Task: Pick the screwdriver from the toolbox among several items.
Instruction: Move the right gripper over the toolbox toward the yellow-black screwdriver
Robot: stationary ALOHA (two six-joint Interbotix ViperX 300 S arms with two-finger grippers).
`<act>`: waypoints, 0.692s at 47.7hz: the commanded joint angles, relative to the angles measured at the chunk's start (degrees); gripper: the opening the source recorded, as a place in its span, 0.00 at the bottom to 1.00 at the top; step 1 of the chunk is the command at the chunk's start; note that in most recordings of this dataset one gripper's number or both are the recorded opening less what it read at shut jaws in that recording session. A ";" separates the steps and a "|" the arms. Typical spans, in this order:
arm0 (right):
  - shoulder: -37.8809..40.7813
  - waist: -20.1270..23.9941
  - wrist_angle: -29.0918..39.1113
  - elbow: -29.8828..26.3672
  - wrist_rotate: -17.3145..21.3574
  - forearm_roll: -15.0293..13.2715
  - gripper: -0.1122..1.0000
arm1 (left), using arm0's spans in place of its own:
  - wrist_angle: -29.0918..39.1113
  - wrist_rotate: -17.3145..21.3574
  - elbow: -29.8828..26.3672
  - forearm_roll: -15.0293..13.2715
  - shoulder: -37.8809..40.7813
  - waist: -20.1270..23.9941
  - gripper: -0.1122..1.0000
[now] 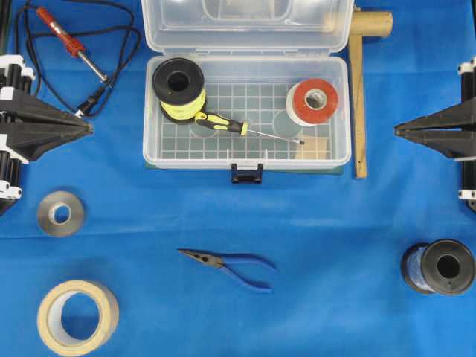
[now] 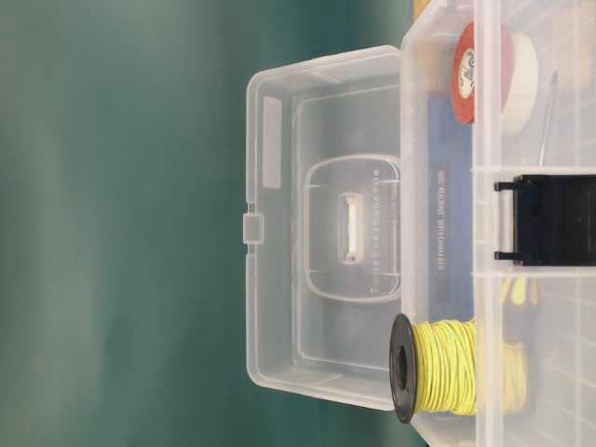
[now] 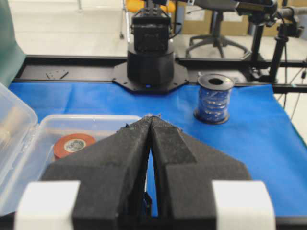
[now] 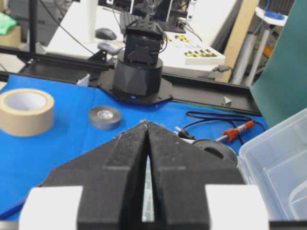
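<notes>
Clear plastic toolbox (image 1: 247, 111) sits lid-open on the bench | both hands parked at the edges, left hand (image 1: 88, 128) and right hand (image 1: 399, 131) pinched closed, holding nothing | pick not begun, reach and grasp all remain | yellow-and-black screwdriver (image 1: 245, 129) lies flat on the gridded floor, handle against the yellow wire spool (image 1: 178, 91), thin shaft pointing toward the red tape (image 1: 315, 101)

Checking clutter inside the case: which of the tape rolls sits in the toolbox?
The red-and-white tape roll, at the toolbox's right end in the overhead view. The grey roll and the beige masking tape lie outside on the blue cloth.
</notes>
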 commanded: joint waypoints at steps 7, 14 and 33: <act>4.83 -0.70 3.87 -5.80 -0.26 -0.09 0.10 | -0.79 0.00 -1.14 -1.58 0.44 -0.18 0.10; 11.78 -2.64 9.58 -13.27 0.70 0.00 0.10 | -0.70 0.00 -1.14 -1.67 0.53 -0.09 0.10; 35.77 -9.76 28.48 -36.39 5.54 0.18 0.11 | -0.62 0.00 -1.14 -1.67 0.70 0.79 0.10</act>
